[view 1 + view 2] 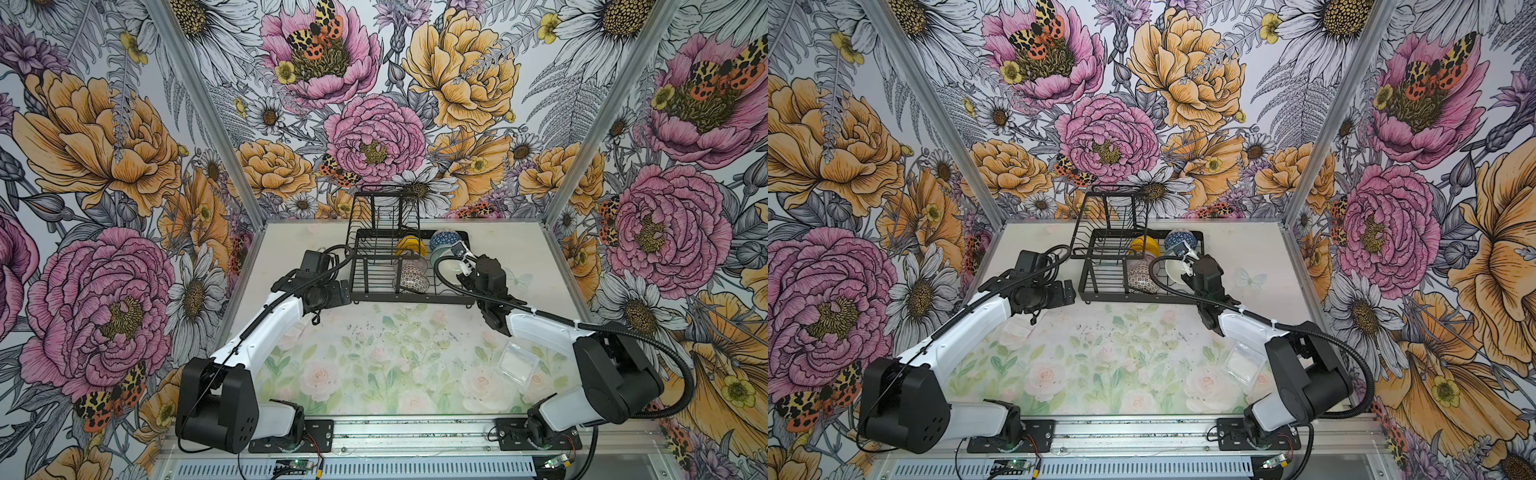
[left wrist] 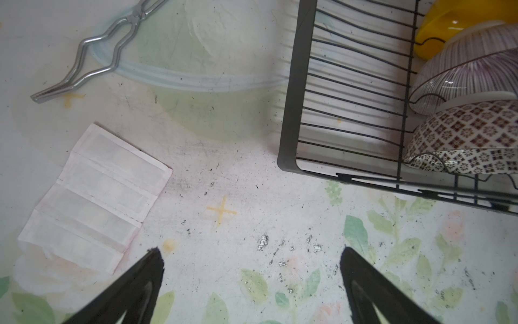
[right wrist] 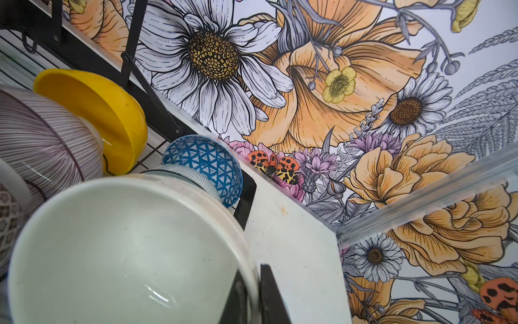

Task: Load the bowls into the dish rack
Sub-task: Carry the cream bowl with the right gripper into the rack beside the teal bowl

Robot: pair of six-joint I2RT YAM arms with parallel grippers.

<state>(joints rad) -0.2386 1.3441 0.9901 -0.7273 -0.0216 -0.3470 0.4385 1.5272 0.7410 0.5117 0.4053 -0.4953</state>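
1. In a top view the dish rack (image 1: 370, 274) stands at 12 o'clock from the middle of the table (image 1: 374, 353). Its right-hand row holds the blue-patterned bowl (image 1: 442, 240) at the back, then the pale teal bowl (image 1: 439, 252), then the cream bowl (image 1: 448, 269) nearest 6 o'clock. The right gripper (image 1: 463, 265) reaches in from 4 o'clock and is closed on the cream bowl's rim. The bowl lies at about 9 o'clock from it.

2. In a top view the left gripper (image 1: 1066, 290) sits just beside the rack's front left corner, at 9 o'clock from it. Its jaws are spread wide and hold nothing. The right arm alone is at the cream bowl (image 1: 1172, 269). I see no bowl left on the table, only a clear tub (image 1: 1246, 365) toward 5 o'clock.

3. In the left wrist view the fingers (image 2: 134, 286) stand far apart over the bare table. Taking the way they point as 12 o'clock, the rack (image 2: 291, 112) lies at 1 to 2 o'clock. In it the yellow bowl (image 2: 437, 25), pink-striped bowl (image 2: 462, 75) and black-and-white bowl (image 2: 462, 134) stand on edge. The tongs (image 2: 112, 53) and a paper strip (image 2: 95, 196) lie at 10 to 11 o'clock.

4. In the right wrist view one finger sits on each side of the cream bowl's (image 3: 126, 252) rim, pinched shut. The bowl is tipped on edge with its hollow toward the camera and its back close to the pale teal bowl (image 3: 193, 175). Whether its foot rests on the wires is hidden. My judgement is that this is the last bowl. The coming move turns on the slot lying directly beneath it. Once the bowl is seated there, the way out is back toward 4 o'clock.
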